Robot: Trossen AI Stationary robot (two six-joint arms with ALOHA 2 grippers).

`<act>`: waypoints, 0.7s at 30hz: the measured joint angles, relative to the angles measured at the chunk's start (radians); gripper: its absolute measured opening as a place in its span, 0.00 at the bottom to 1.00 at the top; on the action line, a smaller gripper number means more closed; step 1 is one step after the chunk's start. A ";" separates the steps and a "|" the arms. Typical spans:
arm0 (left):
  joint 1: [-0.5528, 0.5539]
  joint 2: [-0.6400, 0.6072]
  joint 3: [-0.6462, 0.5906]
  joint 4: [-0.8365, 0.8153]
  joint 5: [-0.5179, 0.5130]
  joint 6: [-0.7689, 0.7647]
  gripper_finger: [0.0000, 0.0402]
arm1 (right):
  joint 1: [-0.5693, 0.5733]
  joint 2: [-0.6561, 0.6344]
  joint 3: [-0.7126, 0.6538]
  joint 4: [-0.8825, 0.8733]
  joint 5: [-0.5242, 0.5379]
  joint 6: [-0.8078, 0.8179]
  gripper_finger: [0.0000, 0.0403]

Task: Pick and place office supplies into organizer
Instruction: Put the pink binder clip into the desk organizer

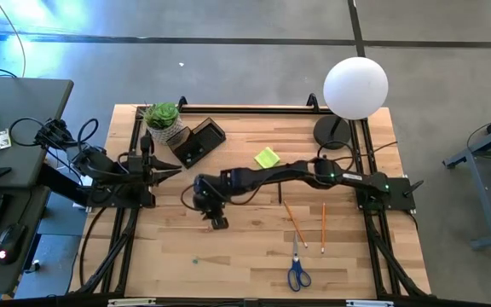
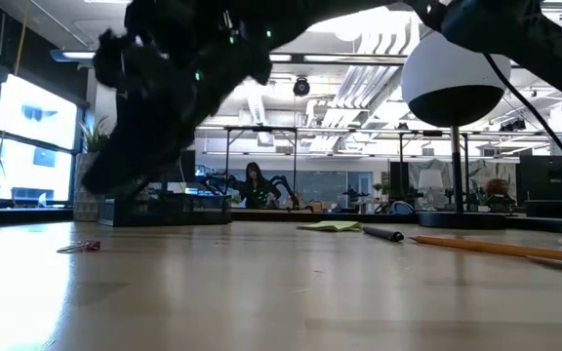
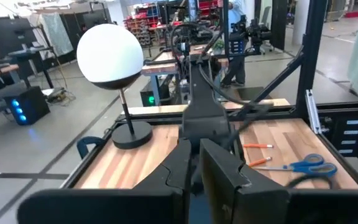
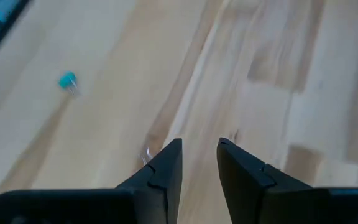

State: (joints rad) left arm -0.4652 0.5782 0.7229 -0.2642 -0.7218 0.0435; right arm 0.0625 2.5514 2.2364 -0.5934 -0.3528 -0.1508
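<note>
My right gripper [image 1: 218,223] [image 4: 199,155] hangs open over bare wood at the table's middle, slanting down, with nothing between its fingers. A tiny blue piece [image 4: 68,79] [image 1: 196,261] lies on the wood nearer the front edge. The yellow-green sticky pad [image 1: 267,157] lies flat near the middle. The dark organizer [image 1: 197,141] stands at the far left. Two pencils [image 1: 294,222] [image 1: 323,227] and the blue-handled scissors [image 1: 297,271] lie at the front right. A dark pen [image 2: 383,233] lies beside the pad. My left gripper [image 1: 167,168] [image 3: 197,171] waits shut and level at the left.
A white globe lamp [image 1: 355,88] on a black round base [image 1: 332,132] stands at the far right. A small potted plant [image 1: 162,119] sits at the far left beside the organizer. Bare wood lies around my right gripper toward the front left.
</note>
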 joint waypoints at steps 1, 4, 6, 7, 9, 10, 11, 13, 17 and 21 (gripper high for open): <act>0.000 0.000 0.000 -0.006 0.001 -0.006 0.06 | 0.002 0.002 -0.016 0.009 0.001 0.013 0.23; 0.000 0.000 0.000 -0.026 0.001 -0.027 0.06 | 0.005 0.005 -0.027 0.023 0.001 0.035 0.23; 0.000 0.000 0.000 -0.036 0.001 -0.045 0.06 | 0.013 0.004 -0.027 0.029 -0.004 0.024 0.24; 0.000 0.000 0.000 -0.039 0.002 -0.052 0.06 | 0.019 0.004 -0.027 0.026 -0.004 0.016 0.24; 0.000 0.000 0.000 -0.042 0.016 -0.063 0.06 | 0.038 0.004 -0.027 0.019 -0.005 -0.016 0.25; 0.000 0.000 0.000 -0.044 0.027 -0.073 0.06 | 0.046 0.004 -0.027 0.014 -0.008 -0.036 0.25; 0.000 0.000 0.000 -0.047 0.038 -0.078 0.06 | 0.054 0.004 -0.027 0.006 -0.008 -0.055 0.26; 0.000 0.001 0.000 -0.052 0.060 -0.095 0.06 | 0.067 0.004 -0.027 -0.016 -0.014 -0.094 0.27; 0.000 0.003 0.000 -0.064 0.095 -0.127 0.06 | 0.070 0.004 -0.027 -0.009 -0.006 -0.146 0.29; 0.000 0.003 0.000 -0.085 0.105 -0.151 0.06 | 0.069 0.004 -0.027 -0.008 0.012 -0.202 0.28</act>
State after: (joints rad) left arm -0.4652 0.5813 0.7230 -0.3491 -0.6163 -0.1072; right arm 0.1316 2.5556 2.2089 -0.6013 -0.3405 -0.3523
